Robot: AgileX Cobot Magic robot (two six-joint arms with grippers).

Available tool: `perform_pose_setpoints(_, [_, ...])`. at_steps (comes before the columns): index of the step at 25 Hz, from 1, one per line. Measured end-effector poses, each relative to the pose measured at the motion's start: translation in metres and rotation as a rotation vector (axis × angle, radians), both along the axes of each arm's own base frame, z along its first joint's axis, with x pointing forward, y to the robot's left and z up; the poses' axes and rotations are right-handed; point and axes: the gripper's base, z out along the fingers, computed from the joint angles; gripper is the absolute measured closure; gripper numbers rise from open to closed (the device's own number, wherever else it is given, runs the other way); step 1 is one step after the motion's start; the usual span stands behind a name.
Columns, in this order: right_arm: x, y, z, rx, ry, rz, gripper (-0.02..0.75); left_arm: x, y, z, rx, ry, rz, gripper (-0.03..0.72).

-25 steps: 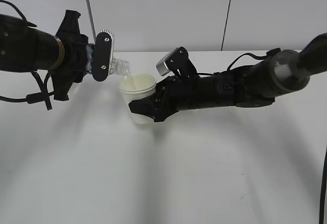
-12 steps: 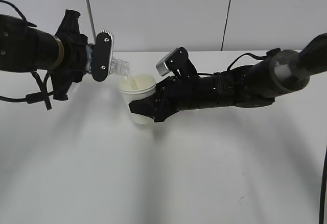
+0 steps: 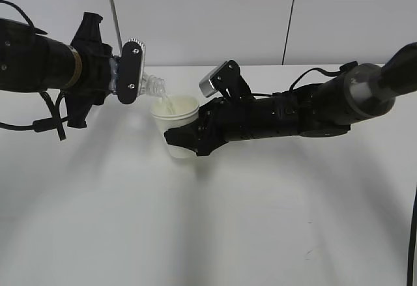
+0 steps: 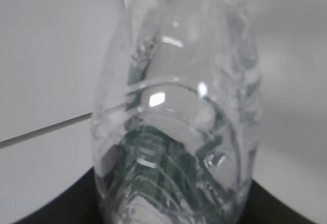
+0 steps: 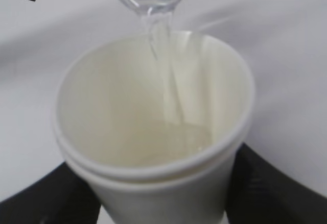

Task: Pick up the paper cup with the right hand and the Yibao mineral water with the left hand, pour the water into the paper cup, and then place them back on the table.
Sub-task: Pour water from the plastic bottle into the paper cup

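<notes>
Item: pour in progress, both vessels held off the table point(image 3: 215, 234). The Yibao mineral water point(image 3: 151, 85) sat clamped between the finger plates of the left hand point(image 3: 130, 72), its long axis lying near level, neck pointing right and slightly down. The paper cup point(image 3: 176, 124) stood upright, clasped at its lower wall by the closed right hand point(image 3: 190, 140). Key relation: the bottle mouth lay just above the cup's left rim, inside the opening, a thin stream falling to a shallow pool at the cup bottom point(image 5: 176, 137). Judgement: the next move likely turned on rolling the neck back up while it remained over the rim, the cup kept level.
</notes>
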Motion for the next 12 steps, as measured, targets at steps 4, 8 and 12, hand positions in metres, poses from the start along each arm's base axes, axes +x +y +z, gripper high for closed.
perform_pose_setpoints(4, [0.0, -0.0001, -0.0002, -0.002, 0.001, 0.0, 0.241, 0.0, 0.0, 0.0, 0.0, 0.0, 0.0, 0.358])
perform_pose_setpoints(8, [-0.0001, -0.0001, -0.0002, -0.003, 0.001, 0.001, 0.241, 0.0, 0.0, 0.0001, 0.003, -0.001, -0.002, 0.358])
perform_pose_setpoints(12, [-0.0001, -0.0001, -0.0002, -0.003, 0.001, 0.001, 0.241, 0.0, 0.0, 0.0001, 0.003, -0.001, -0.002, 0.358])
